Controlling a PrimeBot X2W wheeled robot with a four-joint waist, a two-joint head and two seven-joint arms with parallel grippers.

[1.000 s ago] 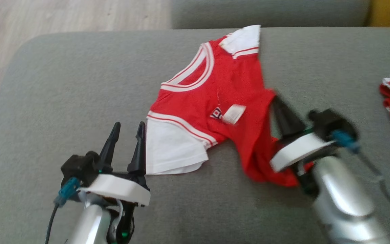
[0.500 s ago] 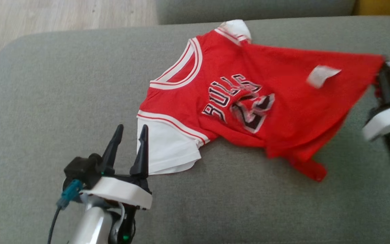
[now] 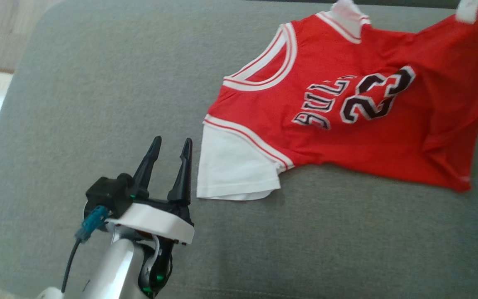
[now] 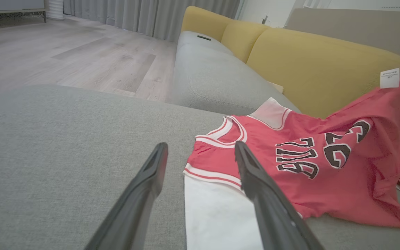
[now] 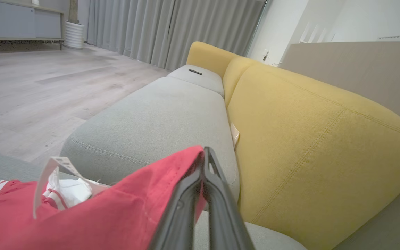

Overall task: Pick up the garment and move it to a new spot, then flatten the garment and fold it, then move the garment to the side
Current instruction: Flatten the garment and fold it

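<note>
**Jersey lies on the grey seat with one edge lifted in the right jaws**

The garment (image 3: 347,133) is a red jersey with white sleeves, a white-trimmed neckline and black-and-white lettering with the number 23. It lies face up on the right part of a grey seat cushion (image 3: 98,104). Its neck opening points toward the cushion's far left. One white sleeve (image 3: 235,170) lies flat at its near-left corner.

The left gripper (image 3: 171,140) hovers over bare cushion just to the left of that sleeve. Its jaws are spread wide and hold nothing. In the left wrist view the left gripper (image 4: 200,145) frames the sleeve and the striped armhole of the garment (image 4: 325,180) between its two dark fingers, without touching the cloth.

The far right side of the jersey rises off the cushion toward the upper right of the head view. A white label (image 4: 390,78) shows at the raised edge.

In the right wrist view the right gripper (image 5: 205,152) has its jaws pressed together on a fold of the red cloth (image 5: 116,215), and the label (image 5: 52,170) hangs nearby. Behind it stands a yellow backrest (image 5: 307,139), with a pale wooden floor (image 5: 30,86) and grey curtains (image 5: 172,31) beyond.
</note>
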